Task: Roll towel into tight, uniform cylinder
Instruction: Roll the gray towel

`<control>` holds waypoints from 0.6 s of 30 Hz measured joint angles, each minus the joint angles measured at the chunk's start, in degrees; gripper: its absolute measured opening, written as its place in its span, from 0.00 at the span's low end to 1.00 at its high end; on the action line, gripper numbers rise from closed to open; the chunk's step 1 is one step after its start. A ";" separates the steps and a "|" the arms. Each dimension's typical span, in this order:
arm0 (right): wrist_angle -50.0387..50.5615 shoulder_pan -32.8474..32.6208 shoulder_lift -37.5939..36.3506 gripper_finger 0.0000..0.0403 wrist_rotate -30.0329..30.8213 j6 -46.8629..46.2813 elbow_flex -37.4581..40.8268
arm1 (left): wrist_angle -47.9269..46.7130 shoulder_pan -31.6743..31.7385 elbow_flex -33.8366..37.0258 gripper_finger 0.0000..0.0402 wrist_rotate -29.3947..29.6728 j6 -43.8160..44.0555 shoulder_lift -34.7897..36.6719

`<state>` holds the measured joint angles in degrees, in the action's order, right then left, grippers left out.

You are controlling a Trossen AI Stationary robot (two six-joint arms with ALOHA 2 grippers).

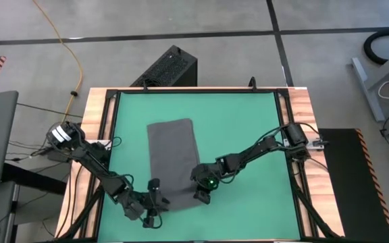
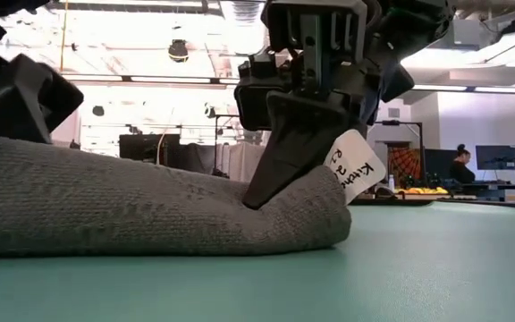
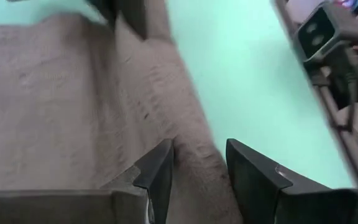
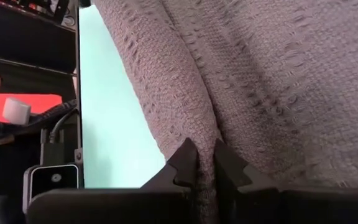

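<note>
Two dark grippers sit at the near end of the soft dark grey cloth towel (image 1: 173,160). Right gripper (image 4: 206,163) pinches a raised fold of that towel, its fingers almost together. Left gripper (image 3: 197,171) sits on the towel's other near corner, its fingers a little apart around a ridge of cloth. One small white tag (image 2: 354,165) with writing sticks up beside the right gripper. Beyond them, the towel lies flat on the green table mat (image 1: 242,121).
</note>
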<state>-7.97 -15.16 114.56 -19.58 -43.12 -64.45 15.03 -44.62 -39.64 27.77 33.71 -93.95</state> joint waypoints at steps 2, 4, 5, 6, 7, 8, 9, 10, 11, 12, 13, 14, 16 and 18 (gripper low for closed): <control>-0.08 0.00 0.00 0.14 0.17 1.15 0.00 | -1.13 0.11 0.54 0.34 0.03 1.51 0.00; -0.67 -0.14 0.02 0.18 0.26 2.40 0.00 | -2.08 0.33 1.20 0.33 -0.04 3.04 0.00; -1.02 -0.23 0.02 0.20 0.43 2.41 0.00 | -2.14 0.40 1.60 0.32 -0.04 3.66 0.00; -1.39 -0.31 0.04 0.23 0.52 1.90 0.00 | -2.44 0.48 1.74 0.31 -0.04 3.89 0.00; -1.55 -0.40 0.04 0.26 0.60 0.41 0.00 | -2.35 0.50 1.90 0.29 -0.09 3.91 0.00; -1.60 -0.40 0.04 0.28 0.56 -0.96 0.00 | -2.21 0.50 2.07 0.27 -0.07 3.99 0.02; -1.50 -0.18 0.04 0.31 0.42 -1.44 0.00 | -2.12 0.53 2.25 0.26 -0.03 4.00 0.02; -1.23 0.04 0.04 0.34 0.35 -1.43 0.00 | -2.31 0.63 2.41 0.23 0.00 4.02 0.02; -0.69 0.24 -0.13 0.37 0.29 -1.43 0.00 | -2.49 0.74 2.59 0.21 -0.01 4.03 0.02; 0.11 0.27 -0.46 0.40 0.21 -1.27 0.00 | -2.45 0.88 2.85 0.18 -0.06 4.05 0.02; 1.10 0.28 -1.06 0.43 0.23 -0.92 0.04 | -2.20 1.11 3.25 0.16 -0.24 4.05 0.02; 2.30 0.26 -2.04 0.45 0.32 -0.52 0.09 | -2.08 1.31 3.63 0.13 -0.42 4.07 0.02; 4.34 -0.06 -4.17 0.49 0.88 0.14 0.11 | -1.63 1.73 4.52 0.07 -0.94 4.45 0.04; 7.02 -0.87 -6.85 0.51 3.71 1.64 0.09 | -0.80 2.26 5.32 0.03 -1.99 4.52 0.08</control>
<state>-0.94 -16.02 107.72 -15.87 -41.48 -64.36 14.23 -42.36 -34.32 25.78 38.23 -93.88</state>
